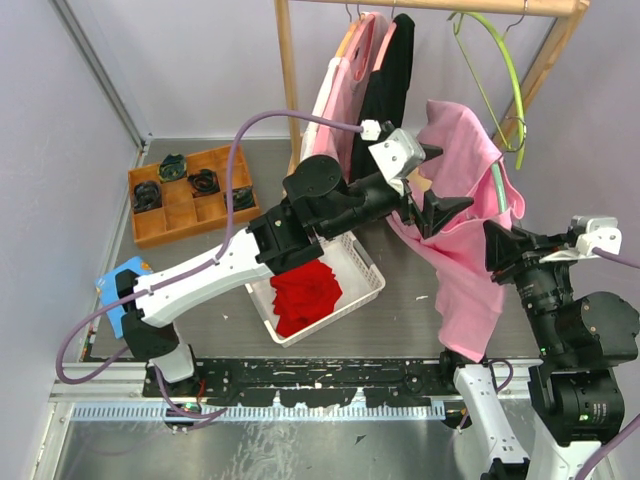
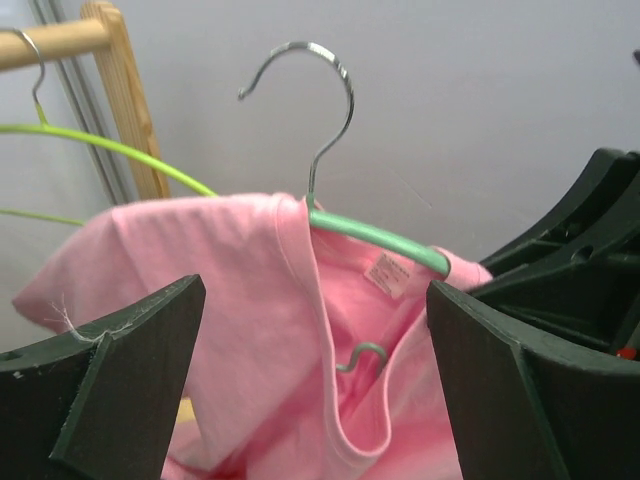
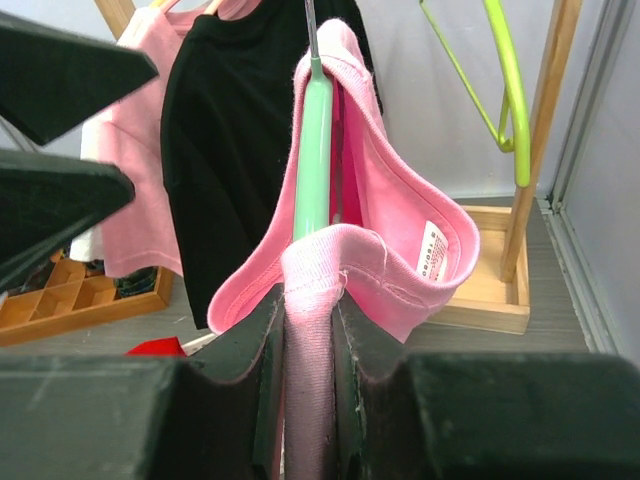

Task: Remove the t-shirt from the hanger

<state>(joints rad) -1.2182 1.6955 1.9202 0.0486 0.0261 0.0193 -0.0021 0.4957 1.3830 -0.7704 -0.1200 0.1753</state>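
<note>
The pink t-shirt (image 1: 465, 240) hangs on a mint-green hanger (image 1: 497, 187), away from the rail at mid right. My right gripper (image 1: 497, 247) is shut on its collar fold; in the right wrist view the pink fabric (image 3: 400, 215) is pinched between the jaws (image 3: 311, 340), with the hanger (image 3: 313, 150) running up behind it. My left gripper (image 1: 440, 180) is open and empty just left of the shirt. In the left wrist view its fingers (image 2: 130, 350) stand wide apart in front of the t-shirt (image 2: 200, 270), the hanger (image 2: 380, 238) and its free metal hook (image 2: 330, 110).
A wooden rack rail (image 1: 430, 6) carries a black shirt (image 1: 392, 80), another pink garment (image 1: 345, 95) and an empty lime hanger (image 1: 512, 80). A white basket (image 1: 368, 285) holds red cloth (image 1: 305, 292). A wooden tray (image 1: 175, 225) and a blue object (image 1: 118, 285) sit at left.
</note>
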